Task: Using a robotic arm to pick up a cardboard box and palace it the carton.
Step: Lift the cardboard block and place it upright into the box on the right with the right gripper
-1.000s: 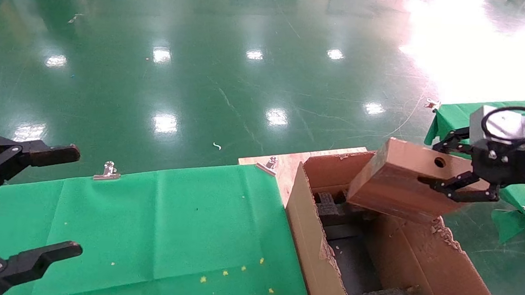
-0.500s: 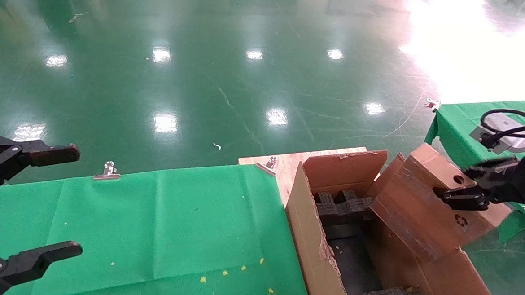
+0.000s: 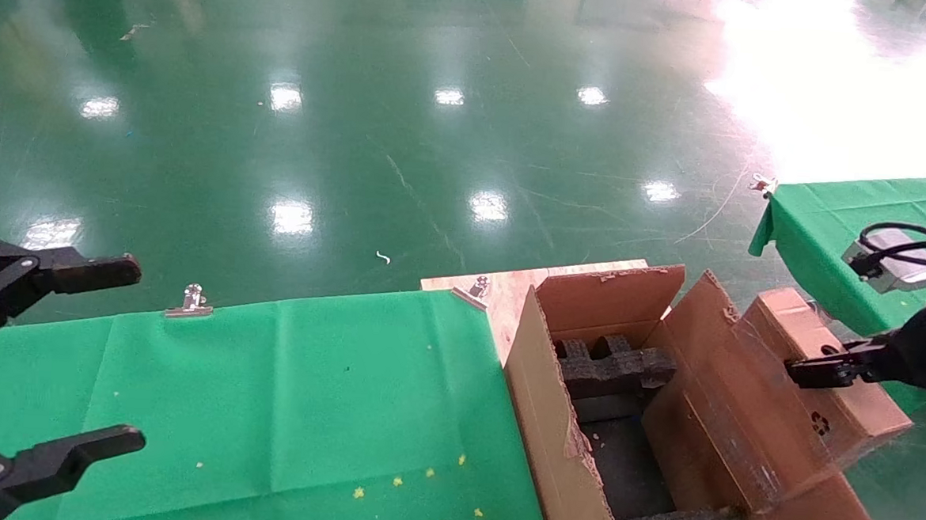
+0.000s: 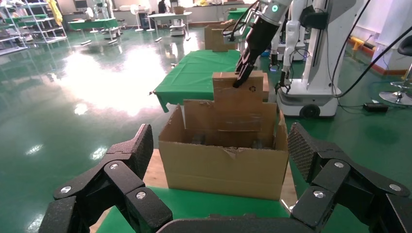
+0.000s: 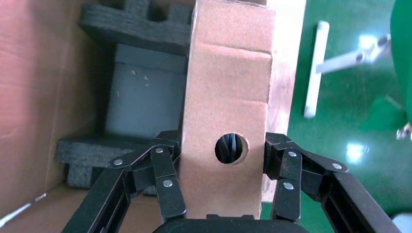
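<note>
The right pincer point(image 3: 818, 372) was clamped on the box point(image 3: 821, 374), held upright apparently just inside the carton's point(image 3: 549, 423) right flap, so the placing step next called for shifting left, then lowering.

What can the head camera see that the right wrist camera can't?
Of the two, only the head view shows the open left gripper.

Both views show the box's round hole.

Both show the right gripper holding the box above the carton and its black foam.
</note>
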Controlling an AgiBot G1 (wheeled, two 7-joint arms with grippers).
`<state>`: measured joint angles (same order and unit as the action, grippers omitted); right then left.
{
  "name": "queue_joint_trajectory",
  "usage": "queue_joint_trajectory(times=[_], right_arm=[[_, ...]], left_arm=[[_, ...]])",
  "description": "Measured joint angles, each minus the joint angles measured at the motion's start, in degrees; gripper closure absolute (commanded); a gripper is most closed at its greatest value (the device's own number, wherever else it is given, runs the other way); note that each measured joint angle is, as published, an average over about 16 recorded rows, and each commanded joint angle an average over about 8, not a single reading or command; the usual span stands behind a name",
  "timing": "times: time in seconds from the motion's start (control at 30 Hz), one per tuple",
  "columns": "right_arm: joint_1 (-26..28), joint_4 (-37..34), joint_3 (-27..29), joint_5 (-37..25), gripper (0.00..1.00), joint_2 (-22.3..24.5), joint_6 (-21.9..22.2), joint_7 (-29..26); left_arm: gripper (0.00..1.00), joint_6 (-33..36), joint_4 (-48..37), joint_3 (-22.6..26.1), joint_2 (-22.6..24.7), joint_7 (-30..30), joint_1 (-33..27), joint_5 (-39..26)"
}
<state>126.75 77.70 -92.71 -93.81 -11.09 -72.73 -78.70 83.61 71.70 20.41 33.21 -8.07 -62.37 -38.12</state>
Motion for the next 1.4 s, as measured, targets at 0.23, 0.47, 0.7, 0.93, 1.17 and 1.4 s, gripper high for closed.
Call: queue_joint_trajectory(times=[0.23,0.47,0.7,0.93,1.17,1.4], right_arm=[[-2.6,0.1,-1.4,-1.1,1.00,-1.1,3.8,-6.4],[-5.2,0.2,-2.6,-2.6,1.00,-2.7,8.3,-10.1],[-7.7,0.2,-3.9,-4.8,1.00,-4.2,12.3,-12.7],[-9.9,0.3,-5.0,-6.5,1.00,-5.3,15.1,-14.9],[-11.8,0.3,-6.0,-7.7,1.00,-6.0,16.8,-16.2],[-13.7,0.3,-7.1,-8.9,1.00,-6.6,18.3,-17.6]], left_arm=[[0.00,0.0,0.0,0.0,0.0,0.0,0.0,0.0],[0.00,0.0,0.0,0.0,0.0,0.0,0.0,0.0],[0.00,0.0,0.0,0.0,0.0,0.0,0.0,0.0],[0.00,0.0,0.0,0.0,0.0,0.0,0.0,0.0],[0.00,0.0,0.0,0.0,0.0,0.0,0.0,0.0],[0.00,0.0,0.0,0.0,0.0,0.0,0.0,0.0]])
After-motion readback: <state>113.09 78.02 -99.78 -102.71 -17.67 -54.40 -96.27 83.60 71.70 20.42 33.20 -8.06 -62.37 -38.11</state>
